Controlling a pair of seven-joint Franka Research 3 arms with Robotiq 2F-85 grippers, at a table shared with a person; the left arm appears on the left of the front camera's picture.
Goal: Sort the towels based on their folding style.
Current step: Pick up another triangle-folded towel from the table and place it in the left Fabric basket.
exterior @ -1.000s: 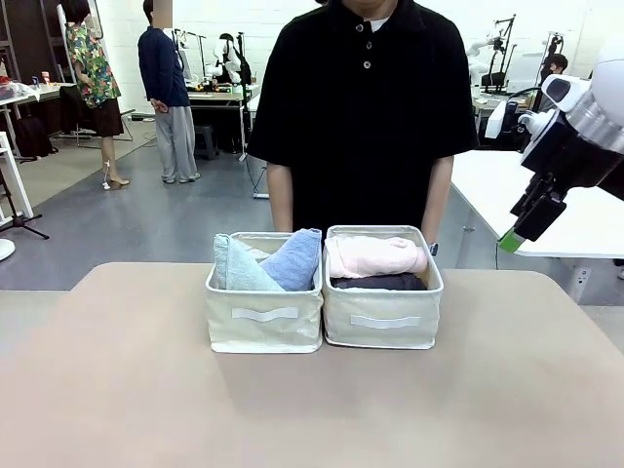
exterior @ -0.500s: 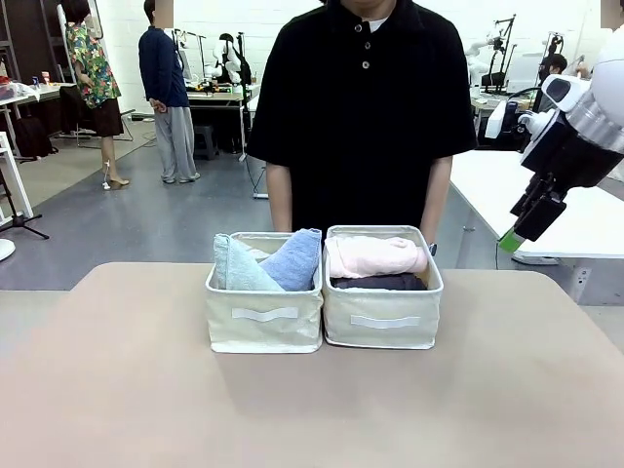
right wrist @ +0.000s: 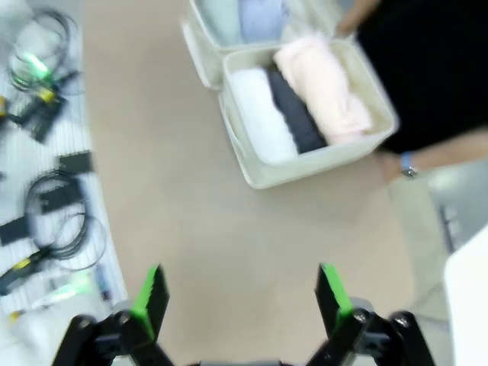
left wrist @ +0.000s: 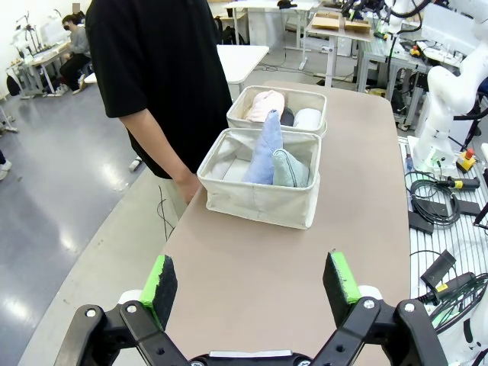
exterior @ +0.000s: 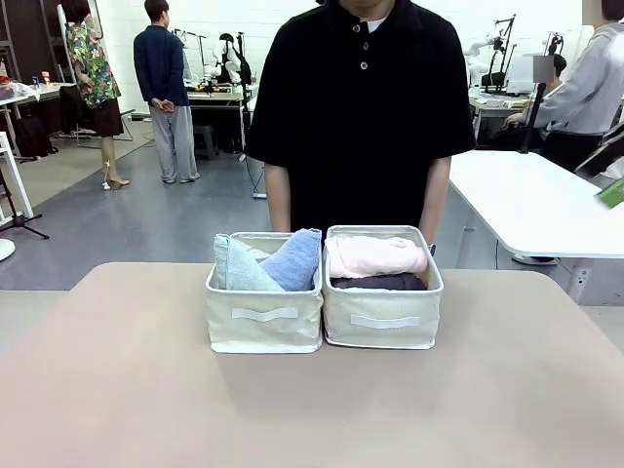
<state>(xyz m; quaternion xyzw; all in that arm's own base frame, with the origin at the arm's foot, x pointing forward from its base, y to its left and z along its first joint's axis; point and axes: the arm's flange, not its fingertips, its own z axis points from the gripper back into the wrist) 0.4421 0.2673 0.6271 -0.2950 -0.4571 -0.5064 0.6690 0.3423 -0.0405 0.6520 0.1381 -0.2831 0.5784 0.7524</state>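
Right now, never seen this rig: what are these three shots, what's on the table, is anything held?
It is a two-armed robot at a table, with a person standing opposite. One shot is from a fixed front camera; the other two look down each arm's wrist. The left hand and right hand are two-finger clamps with green pads, both open and holding nothing. On the table stand two cream baskets: one holds the pale teal and light blue cone-shaped towels, the other holds rolled pink, dark grey and white towels.
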